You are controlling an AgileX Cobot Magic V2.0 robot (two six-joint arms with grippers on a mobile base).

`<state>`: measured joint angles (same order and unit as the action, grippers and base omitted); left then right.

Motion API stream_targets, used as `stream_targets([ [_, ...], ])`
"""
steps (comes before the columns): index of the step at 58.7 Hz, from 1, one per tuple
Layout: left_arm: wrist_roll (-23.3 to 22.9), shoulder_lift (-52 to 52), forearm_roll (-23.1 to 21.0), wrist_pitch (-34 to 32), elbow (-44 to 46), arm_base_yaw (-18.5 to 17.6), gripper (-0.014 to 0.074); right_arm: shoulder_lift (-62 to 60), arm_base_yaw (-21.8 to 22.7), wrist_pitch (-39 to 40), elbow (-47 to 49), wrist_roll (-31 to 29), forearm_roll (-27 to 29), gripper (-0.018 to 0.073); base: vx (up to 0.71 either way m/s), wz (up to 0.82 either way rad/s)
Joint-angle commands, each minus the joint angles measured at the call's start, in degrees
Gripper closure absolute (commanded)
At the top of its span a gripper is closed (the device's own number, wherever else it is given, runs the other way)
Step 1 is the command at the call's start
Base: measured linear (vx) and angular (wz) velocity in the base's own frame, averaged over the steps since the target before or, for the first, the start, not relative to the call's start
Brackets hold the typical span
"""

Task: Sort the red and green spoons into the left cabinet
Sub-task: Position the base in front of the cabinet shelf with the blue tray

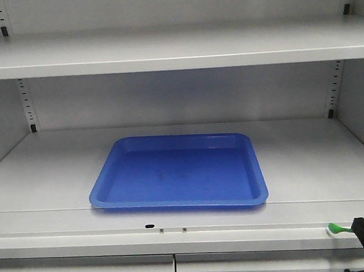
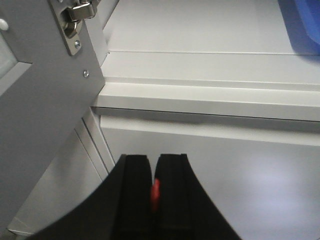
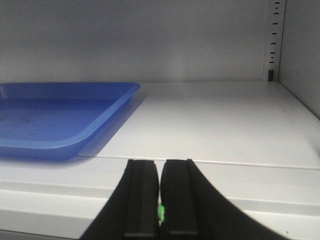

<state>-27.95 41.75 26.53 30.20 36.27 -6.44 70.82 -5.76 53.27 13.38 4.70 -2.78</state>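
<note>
While the blue tray (image 1: 175,206) sits bare, nothing's sorted yet imo: left gripper (image 2: 154,165) clamps red spoon (image 2: 155,192), right gripper (image 3: 160,167) clamps green spoon (image 3: 161,212) at tray's 4 o'clock.

The left gripper (image 2: 154,167) has its jaws pinched on a red spoon (image 2: 155,193) between the fingers. The right gripper (image 3: 160,172) likewise clamps a green spoon (image 3: 161,214).

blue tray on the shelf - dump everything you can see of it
The blue tray is shallow and rectangular, with rounded corners and a raised, outward-rolled rim; it looks like glossy moulded plastic. It is empty, with faint dark scuffs on its floor. It lies flat on the shelf, near the front edge, a little left of centre. Only the shelf touches it.
</note>
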Motion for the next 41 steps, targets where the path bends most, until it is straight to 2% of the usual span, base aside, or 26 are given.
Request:
stream_targets([
  [1, -0.04, -0.07, 0.67, -3.34, 1.84, -0.40, 0.0600, -1.22, 0.08, 4.78, 1.29, -0.54, -0.11, 0.0567, 0.00, 0.00],
  [41, -0.04, -0.07, 0.67, -3.35, 1.84, -0.40, 0.0600, -1.22, 0.08, 4.78, 1.29, -0.54, -0.11, 0.0567, 0.00, 0.00],
])
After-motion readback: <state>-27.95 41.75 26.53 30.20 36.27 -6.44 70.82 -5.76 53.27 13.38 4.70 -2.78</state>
